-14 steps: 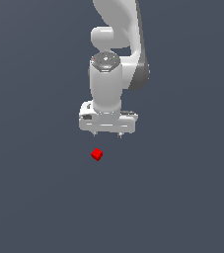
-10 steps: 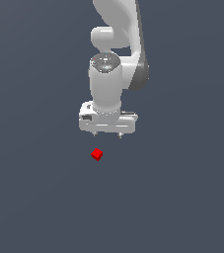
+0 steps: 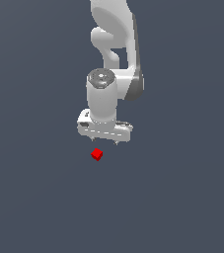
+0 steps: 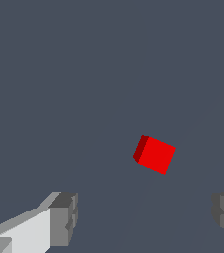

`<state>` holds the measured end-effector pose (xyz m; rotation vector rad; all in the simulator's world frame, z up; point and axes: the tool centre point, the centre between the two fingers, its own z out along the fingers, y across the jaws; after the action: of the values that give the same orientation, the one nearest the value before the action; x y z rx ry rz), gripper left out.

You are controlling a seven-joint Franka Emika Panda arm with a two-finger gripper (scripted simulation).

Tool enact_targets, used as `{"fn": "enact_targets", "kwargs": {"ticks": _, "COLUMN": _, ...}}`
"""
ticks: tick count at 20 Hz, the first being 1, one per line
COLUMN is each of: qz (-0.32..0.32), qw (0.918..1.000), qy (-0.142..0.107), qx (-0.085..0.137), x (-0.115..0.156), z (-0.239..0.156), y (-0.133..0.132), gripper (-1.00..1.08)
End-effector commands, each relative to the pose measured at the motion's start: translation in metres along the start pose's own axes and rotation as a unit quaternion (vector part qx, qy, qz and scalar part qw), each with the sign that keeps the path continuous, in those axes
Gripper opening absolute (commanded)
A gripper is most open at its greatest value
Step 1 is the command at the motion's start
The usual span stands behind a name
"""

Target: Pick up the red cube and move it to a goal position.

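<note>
The red cube (image 3: 97, 154) is a tiny bright red cube lying on the flat grey ground, just below my white gripper (image 3: 105, 141) in the exterior view. In the wrist view the red cube (image 4: 154, 154) lies ahead of the gripper (image 4: 145, 217), between the lines of the two fingers and clear of both. The grey fingertips (image 4: 64, 219) stand wide apart with nothing between them. The gripper is open and empty, pointing down, above the cube.
The ground (image 3: 182, 197) is a plain dark grey surface all around. The white arm (image 3: 114, 44) rises behind the gripper toward the top of the exterior view.
</note>
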<state>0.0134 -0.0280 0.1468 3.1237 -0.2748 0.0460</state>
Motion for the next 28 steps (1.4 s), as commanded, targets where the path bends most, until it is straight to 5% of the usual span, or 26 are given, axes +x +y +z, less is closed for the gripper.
{"fn": "enact_targets", "kwargs": {"ticks": 1, "qz": 0.028, "qw": 0.9996, "qy": -0.002, "qx": -0.001, "x": 0.002, "z": 0.018, "y": 0.006, "gripper": 1.0}}
{"fn": "enact_targets", "kwargs": {"ticks": 14, "qz": 0.182, "qw": 0.9833, "qy": -0.013, "qx": -0.002, "x": 0.006, "z": 0.116, "y": 0.039, "gripper": 1.0}}
{"fn": "enact_targets", "kwargs": {"ticks": 27, "qz": 0.199, "qw": 0.9799, "qy": -0.015, "qx": -0.002, "x": 0.006, "z": 0.127, "y": 0.043, "gripper": 1.0}}
{"fn": "enact_targets", "kwargs": {"ticks": 28, "qz": 0.199, "qw": 0.9799, "qy": -0.015, "qx": -0.002, "x": 0.006, "z": 0.127, "y": 0.043, "gripper": -1.0}}
